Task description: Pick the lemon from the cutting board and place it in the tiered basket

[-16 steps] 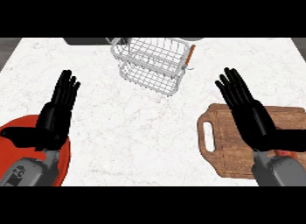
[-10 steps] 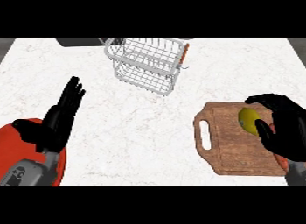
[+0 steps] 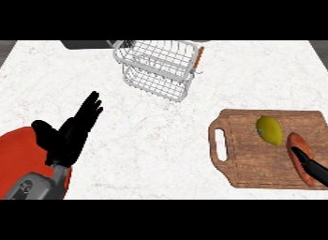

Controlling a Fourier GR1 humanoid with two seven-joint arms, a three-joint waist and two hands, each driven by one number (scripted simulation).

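Note:
The yellow lemon (image 3: 269,130) lies on the wooden cutting board (image 3: 246,161) at the right, with nothing touching it. The wire tiered basket (image 3: 159,66) stands at the back centre, with nothing visible in it. My right hand (image 3: 317,169) is mostly off the right edge. One straight finger lies across a reddish-orange vegetable (image 3: 297,146) on the board, to the lower right of the lemon. My left hand (image 3: 68,131) rests open at the lower left, fingers up, holding nothing.
A red plate (image 3: 8,157) lies under my left forearm at the lower left corner. A dark object (image 3: 87,44) sits at the counter's back edge, left of the basket. White marble counter (image 3: 160,140) spreads between the board and the basket.
My right hand, curled beside the lemon half a second ago, has drawn back to the lower right edge. The lemon now shows fully, and the reddish vegetable partly. The left hand has shifted and tilted a little to the right.

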